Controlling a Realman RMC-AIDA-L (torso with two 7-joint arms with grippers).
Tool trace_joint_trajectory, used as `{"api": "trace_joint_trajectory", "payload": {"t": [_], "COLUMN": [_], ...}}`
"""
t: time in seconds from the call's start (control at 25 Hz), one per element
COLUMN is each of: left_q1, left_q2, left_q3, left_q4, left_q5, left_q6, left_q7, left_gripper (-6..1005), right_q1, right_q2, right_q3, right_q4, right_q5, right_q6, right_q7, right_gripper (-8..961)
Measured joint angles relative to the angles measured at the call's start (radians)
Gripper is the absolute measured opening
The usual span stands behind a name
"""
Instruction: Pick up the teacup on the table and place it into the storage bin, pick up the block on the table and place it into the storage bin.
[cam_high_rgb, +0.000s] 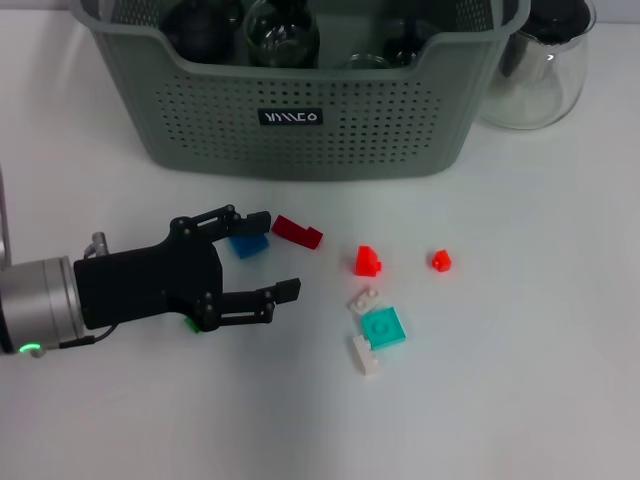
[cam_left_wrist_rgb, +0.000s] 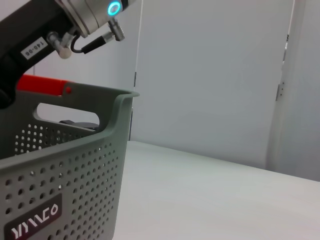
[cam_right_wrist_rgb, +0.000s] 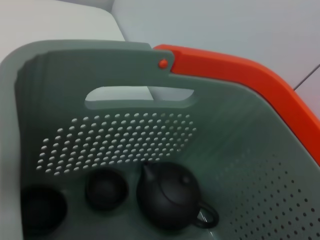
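The left gripper (cam_high_rgb: 270, 255) is hovering low over the white table (cam_high_rgb: 520, 400) just in front of the storage bin (cam_high_rgb: 300, 110), its black fingers spread wide with nothing between them. A blue block (cam_high_rgb: 249, 244) is lying right at its upper fingertip, partly hidden by it, and a flat red block (cam_high_rgb: 298, 232) is sitting just beside that, nearer the bin. Farther along the bin's front, more pieces are lying scattered and apart: a red block (cam_high_rgb: 368, 261), a smaller red piece (cam_high_rgb: 441, 261), and a cluster of a teal square tile (cam_high_rgb: 383, 327) touching two white pieces (cam_high_rgb: 366, 355). A speck of green is showing under the gripper's body. A clear glass carafe (cam_high_rgb: 540, 70) is standing against the bin's far corner. Inside the bin (cam_right_wrist_rgb: 125, 135) a dark teapot (cam_right_wrist_rgb: 170, 195) and two dark teacups (cam_right_wrist_rgb: 106, 187) are resting on the floor. The right gripper's body is showing above the bin; its wrist camera is looking down into the bin.
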Motion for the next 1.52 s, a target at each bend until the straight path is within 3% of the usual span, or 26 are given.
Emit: {"api": "trace_joint_trajectory", "payload": {"t": [0.16,0.36,0.6,0.8,1.0,1.16,1.24,1.36,1.52], "left_q1": [0.003,0.006,0.006,0.007,0.005,0.002,0.000,-0.001,-0.001], "left_q2": [0.000,0.000,0.000,0.000,0.001,0.002,0.001,0.001,0.002], "left_q3": [-0.001,-0.003,-0.002,-0.004,-0.002,0.001,0.001,0.001,0.002], "left_q4": [-0.001,-0.001,-0.001,0.003,0.003,0.003,0.004,0.005,0.005], "left_q5": [-0.002,-0.004,-0.003,0.002,0.004,0.004,0.004,0.004,0.004], "left_q6": [0.001,0.002,0.007,0.017,0.018,0.023,0.025,0.025,0.026], "left_q7": [0.000,0.000,-0.003,-0.005,-0.002,-0.001,-0.001,0.000,-0.001], "left_gripper": [862,861,861,861,861,861,861,861,861], "right_q1": [-0.003,-0.012,-0.119,-0.273,-0.373,-0.434,-0.460,-0.493,-0.528], "right_q2": [-0.001,-0.001,-0.011,-0.017,-0.046,-0.087,-0.103,-0.118,-0.124], "right_q3": [-0.003,-0.004,0.014,0.104,0.252,0.370,0.411,0.426,0.401], "right_q4": [-0.008,-0.048,-0.325,-0.655,-0.828,-0.847,-0.845,-0.836,-0.806], "right_q5": [0.000,0.000,0.069,0.162,0.326,0.451,0.458,0.438,0.306], "right_q6": [-0.003,-0.008,-0.134,-0.366,-0.690,-1.003,-1.128,-1.238,-1.298], "right_q7": [0.001,0.001,0.003,-0.011,-0.068,-0.131,-0.140,-0.140,-0.136], "right_gripper": [474,601,627,628,628,628,695,795,822]}}
